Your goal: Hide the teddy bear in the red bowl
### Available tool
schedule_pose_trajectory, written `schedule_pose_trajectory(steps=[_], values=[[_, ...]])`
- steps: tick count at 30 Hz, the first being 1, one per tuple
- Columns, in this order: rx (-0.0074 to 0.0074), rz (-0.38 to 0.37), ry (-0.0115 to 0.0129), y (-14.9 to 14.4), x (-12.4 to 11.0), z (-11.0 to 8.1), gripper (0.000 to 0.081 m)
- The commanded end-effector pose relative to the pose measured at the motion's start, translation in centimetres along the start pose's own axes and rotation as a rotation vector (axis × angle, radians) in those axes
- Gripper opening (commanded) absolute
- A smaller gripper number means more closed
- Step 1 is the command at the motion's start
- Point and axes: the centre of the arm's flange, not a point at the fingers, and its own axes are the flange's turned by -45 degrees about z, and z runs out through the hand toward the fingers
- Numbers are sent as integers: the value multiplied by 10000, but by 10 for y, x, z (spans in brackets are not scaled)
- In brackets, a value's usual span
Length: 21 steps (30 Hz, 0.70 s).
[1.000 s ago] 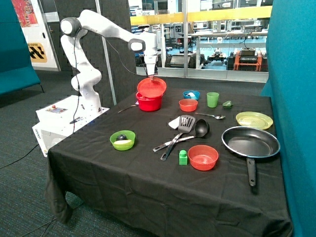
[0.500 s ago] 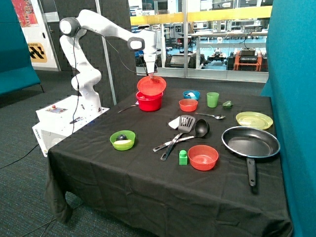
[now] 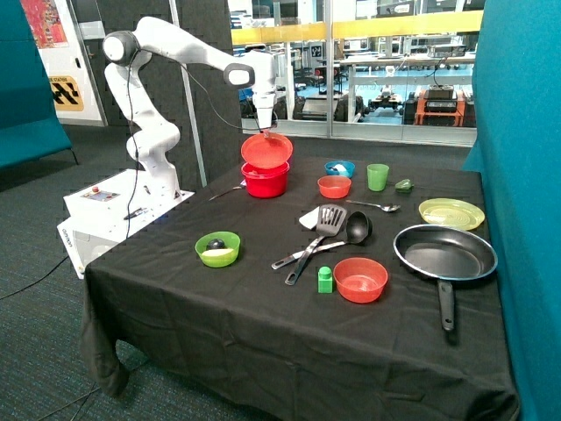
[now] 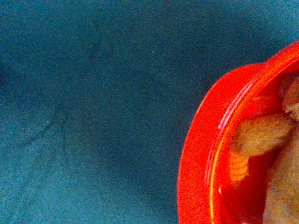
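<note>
The teddy bear (image 4: 275, 154) already lies inside the red bowl (image 3: 265, 180), one fuzzy limb against the inner wall; it looks light, soft and squashy, best pinched by the body or a limb. Above the bowl a flat red plate (image 3: 266, 150) hangs tilted from the gripper (image 3: 264, 132), which seems closed on the plate's upper rim. The thin, stiff, probably slick plate needs that edge grip kept until it settles as a lid.

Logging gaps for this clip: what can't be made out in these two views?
- Teddy bear: wrist view's edge cuts off most of it; in the outside view the tilted red plate hides it.
- Red bowl: interior hidden in the outside view by that plate.
- Gripper: too small in the outside view to read; absent from the wrist view.
</note>
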Motion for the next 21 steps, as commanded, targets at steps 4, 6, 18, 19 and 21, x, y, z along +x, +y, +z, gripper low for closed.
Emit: schedule_pose_trajectory(steps=[4, 6, 18, 19, 21], values=[[-3, -95, 28, -5, -17, 12, 0], [-3, -46, 28, -5, -18, 13, 0], [-3, -174, 28, 0, -16, 11, 0], [-3, -181, 28, 0, -15, 11, 0], [-3, -199, 28, 1, -13, 11, 0]])
